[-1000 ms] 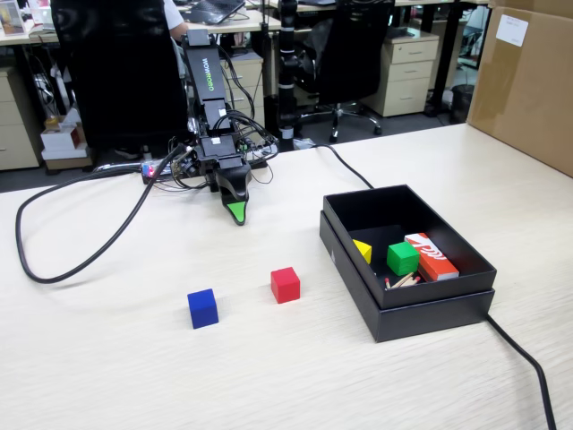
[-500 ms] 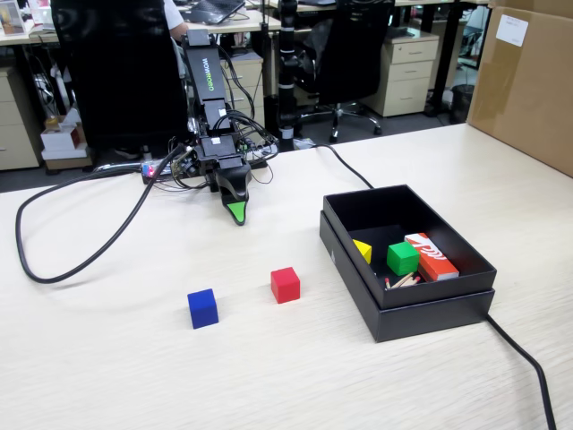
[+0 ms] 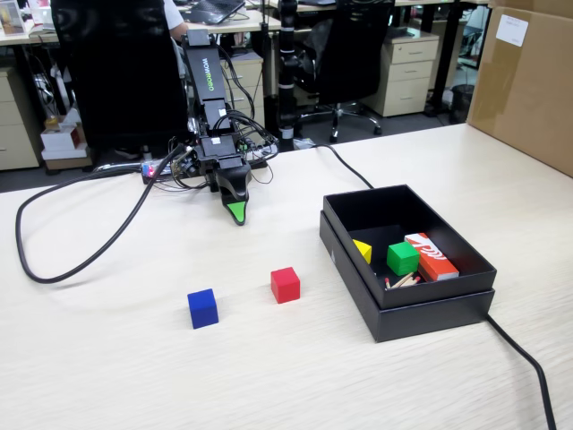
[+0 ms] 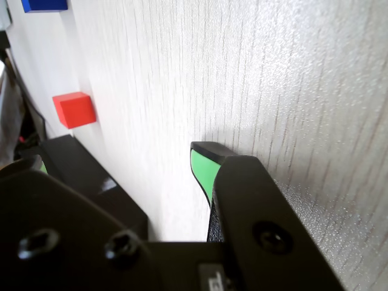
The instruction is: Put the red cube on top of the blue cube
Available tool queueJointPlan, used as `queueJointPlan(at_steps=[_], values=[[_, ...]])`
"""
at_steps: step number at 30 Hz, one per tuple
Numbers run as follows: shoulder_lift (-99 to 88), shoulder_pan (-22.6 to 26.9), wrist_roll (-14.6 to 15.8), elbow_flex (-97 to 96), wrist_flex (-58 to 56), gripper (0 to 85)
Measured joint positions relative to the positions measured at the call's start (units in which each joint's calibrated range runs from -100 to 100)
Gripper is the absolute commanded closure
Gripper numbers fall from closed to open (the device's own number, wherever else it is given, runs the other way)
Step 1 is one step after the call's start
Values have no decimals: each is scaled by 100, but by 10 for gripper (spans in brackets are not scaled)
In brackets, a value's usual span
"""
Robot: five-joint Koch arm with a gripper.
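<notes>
Beside the black box [image 3: 407, 309], in the fixed view, the red cube [image 3: 286, 285] sat near the blue cube [image 3: 202, 308], both untouched on the table. Behind them the gripper [image 3: 236, 215] pointed down, empty; whether clenched, I cannot tell. The wrist view showed both cubes well apart from it.

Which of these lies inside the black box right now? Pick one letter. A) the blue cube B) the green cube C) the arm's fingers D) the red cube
B: in the fixed view the green cube sits inside the black box, while the red cube and the blue cube stand apart on the bare table to the box's left.
</notes>
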Motion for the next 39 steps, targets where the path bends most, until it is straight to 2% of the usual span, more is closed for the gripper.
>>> queueJointPlan(at_steps=[28, 35, 36, 39], values=[[-26, 49, -5, 46, -77, 382], [26, 63, 5, 1150, -1680, 384], [91, 117, 54, 1607, -2168, 387], [181, 186, 127, 2273, -2695, 408]])
